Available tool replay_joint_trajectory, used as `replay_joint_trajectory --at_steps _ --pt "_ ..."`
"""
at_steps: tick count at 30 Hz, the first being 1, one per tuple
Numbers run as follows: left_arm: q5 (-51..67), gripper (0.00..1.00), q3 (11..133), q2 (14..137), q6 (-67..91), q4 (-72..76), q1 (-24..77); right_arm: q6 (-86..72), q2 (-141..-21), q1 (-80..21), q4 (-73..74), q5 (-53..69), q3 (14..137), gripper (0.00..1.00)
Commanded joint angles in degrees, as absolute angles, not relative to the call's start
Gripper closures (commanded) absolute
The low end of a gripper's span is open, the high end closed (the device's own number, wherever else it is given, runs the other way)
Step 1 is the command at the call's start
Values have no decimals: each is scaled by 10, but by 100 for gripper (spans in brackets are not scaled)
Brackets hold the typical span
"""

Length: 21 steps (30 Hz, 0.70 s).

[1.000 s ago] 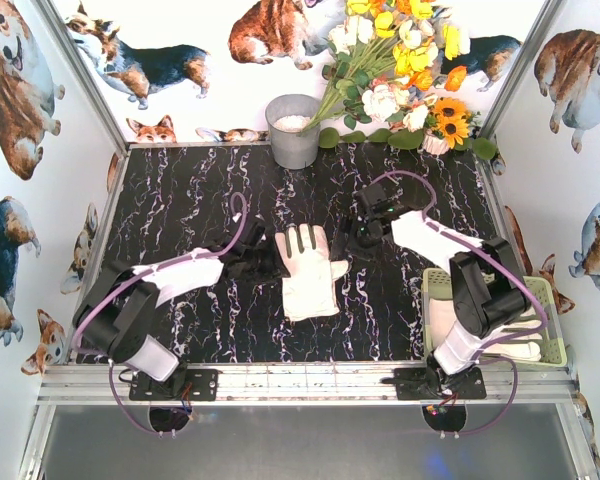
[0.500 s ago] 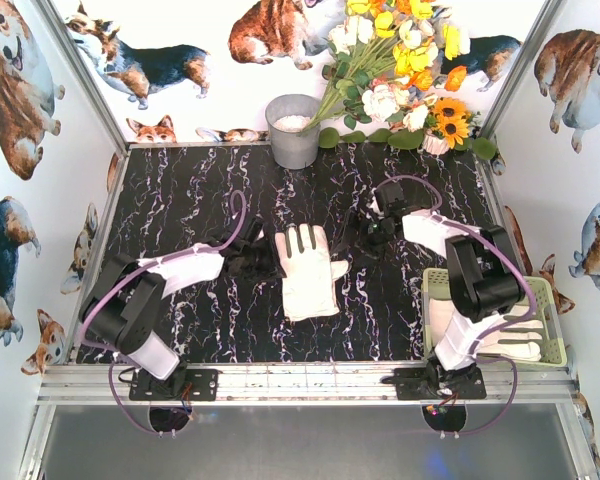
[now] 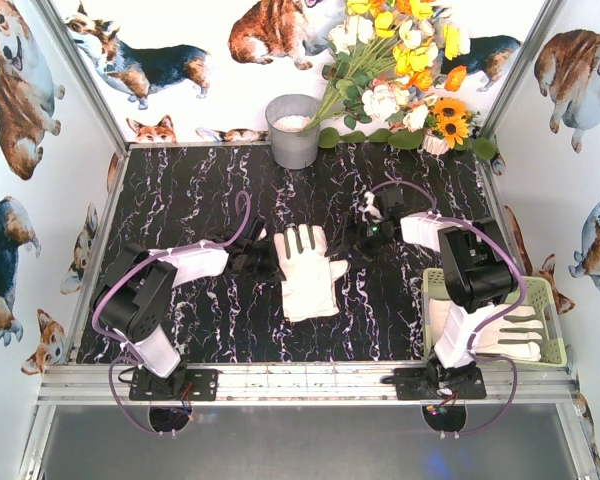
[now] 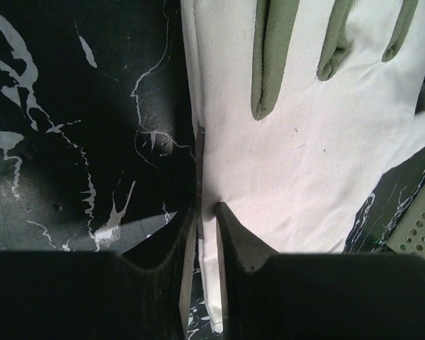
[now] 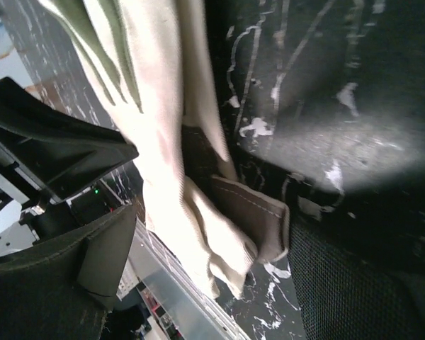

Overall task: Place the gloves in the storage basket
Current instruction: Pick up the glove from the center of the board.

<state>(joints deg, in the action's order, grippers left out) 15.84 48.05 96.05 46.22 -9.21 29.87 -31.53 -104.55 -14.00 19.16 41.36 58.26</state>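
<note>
Where L gripper point(image 4: 206, 210) pinches, glove point(image 4: 304, 142) left edge

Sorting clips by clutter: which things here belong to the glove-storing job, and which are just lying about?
Job: loose glove, basket, stored gloves inside it.
Lying about: metal bucket, flowers.

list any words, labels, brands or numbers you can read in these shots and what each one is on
None: no readable text in any view.
The glove and the storage basket are plain.
The grey bucket bears no label.
The walls carry only corgi pictures, no lettering.
Any marking on the arms is too small to read.
</note>
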Motion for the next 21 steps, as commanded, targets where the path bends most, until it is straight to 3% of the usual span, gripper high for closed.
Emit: replay_joint_trajectory --at_steps 1,9,13,16,21 --pt "171 89 496 974 451 -82 294 -303 -1069 -166 153 427 566 15" --pt "176 90 492 976 454 -78 295 -328 -1096 -211 119 429 574 19" --pt "173 90 488 974 457 -78 294 -342 -1104 -225 101 428 574 26" --pt "172 90 486 972 459 -76 295 -346 -1103 -226 93 430 570 38" --pt "170 89 483 964 461 -75 295 -348 -1081 -226 93 436 564 76"
